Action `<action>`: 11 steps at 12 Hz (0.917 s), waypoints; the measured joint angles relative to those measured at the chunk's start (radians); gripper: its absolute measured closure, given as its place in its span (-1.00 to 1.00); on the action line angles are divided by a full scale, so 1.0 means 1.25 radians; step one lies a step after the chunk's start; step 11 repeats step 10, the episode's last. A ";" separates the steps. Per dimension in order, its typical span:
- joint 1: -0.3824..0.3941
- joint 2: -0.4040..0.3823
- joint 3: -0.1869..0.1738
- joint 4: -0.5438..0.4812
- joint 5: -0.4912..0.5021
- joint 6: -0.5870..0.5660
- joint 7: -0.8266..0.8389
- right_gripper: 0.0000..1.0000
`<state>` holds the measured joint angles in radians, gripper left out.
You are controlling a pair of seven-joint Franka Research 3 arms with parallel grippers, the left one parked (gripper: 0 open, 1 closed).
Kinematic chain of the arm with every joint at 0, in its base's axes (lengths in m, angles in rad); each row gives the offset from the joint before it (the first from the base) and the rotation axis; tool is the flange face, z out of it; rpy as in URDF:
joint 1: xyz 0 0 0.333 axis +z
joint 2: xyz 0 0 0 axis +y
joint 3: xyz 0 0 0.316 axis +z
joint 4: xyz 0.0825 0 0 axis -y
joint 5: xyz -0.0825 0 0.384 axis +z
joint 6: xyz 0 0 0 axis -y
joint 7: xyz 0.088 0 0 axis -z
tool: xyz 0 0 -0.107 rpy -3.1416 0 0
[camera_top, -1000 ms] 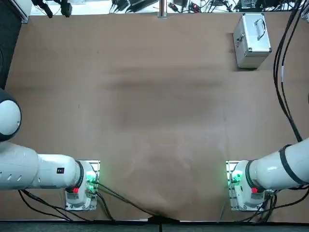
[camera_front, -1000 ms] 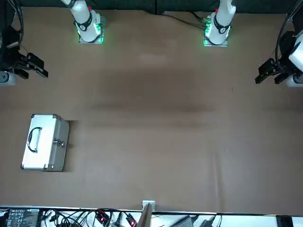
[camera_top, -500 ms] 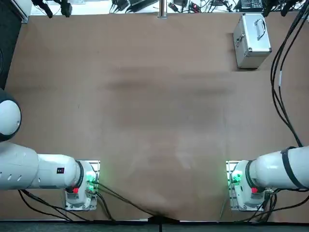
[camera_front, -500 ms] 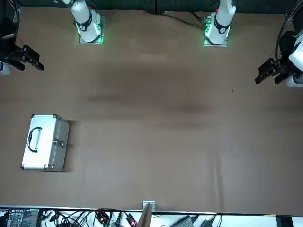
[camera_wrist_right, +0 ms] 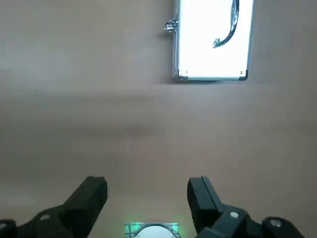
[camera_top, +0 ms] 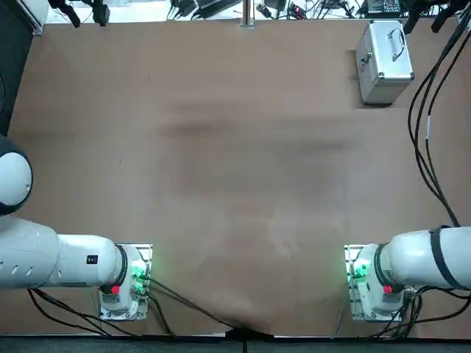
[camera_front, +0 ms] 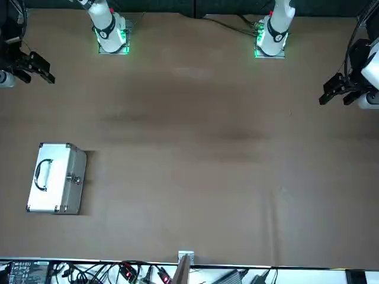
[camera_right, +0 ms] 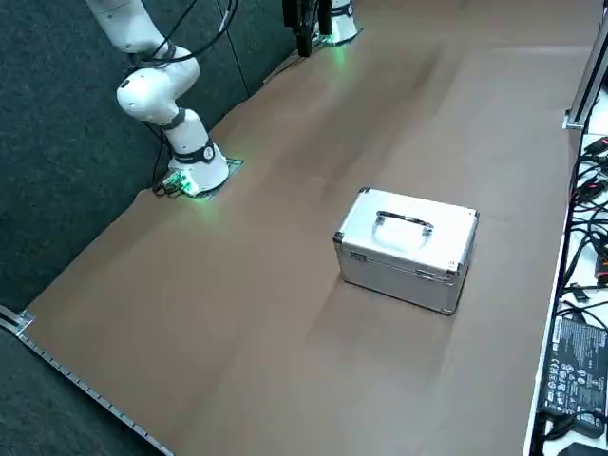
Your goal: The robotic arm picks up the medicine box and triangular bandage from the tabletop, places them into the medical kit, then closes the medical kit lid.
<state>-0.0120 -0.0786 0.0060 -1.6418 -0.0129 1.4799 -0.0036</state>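
Our right gripper (camera_wrist_right: 147, 183) is open wide, with a big space between its two black fingers (camera_wrist_right: 91, 198). It holds nothing, and the fingers touch nothing that we can see. We see it up in the air over the table (camera_top: 221, 169), and in the top view its dark tips peek in at the top edge, up and to the right of the silver medical kit (camera_top: 385, 66). The kit sits on the table at the far right part, well apart from the bottom of our right arm (camera_top: 419, 257). We see that the kit is shut, with its flat lid (camera_right: 399, 223) on top. A shiny loop handle (camera_right: 404, 221) is on the lid. One latch (camera_wrist_right: 171, 26) sticks out from the side of the kit that faces our left. The kit has shiny sides and little metal corners, and it makes a soft dark shadow on the brown table. Long black cables (camera_top: 423, 147) hang in a bunch on the right, near the kit but apart from it in the top view. Our right arm is white and round, and a green light (camera_top: 360, 271) glows at its base.
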 joint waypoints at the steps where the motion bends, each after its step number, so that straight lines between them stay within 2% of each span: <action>1: 0.000 0.000 0.000 0.000 -0.002 0.001 0.000 -1.00; 5: -0.001 0.000 0.000 0.000 -0.031 0.002 0.000 -1.00; 11: -0.001 0.000 0.004 0.000 -0.031 0.002 0.005 -1.00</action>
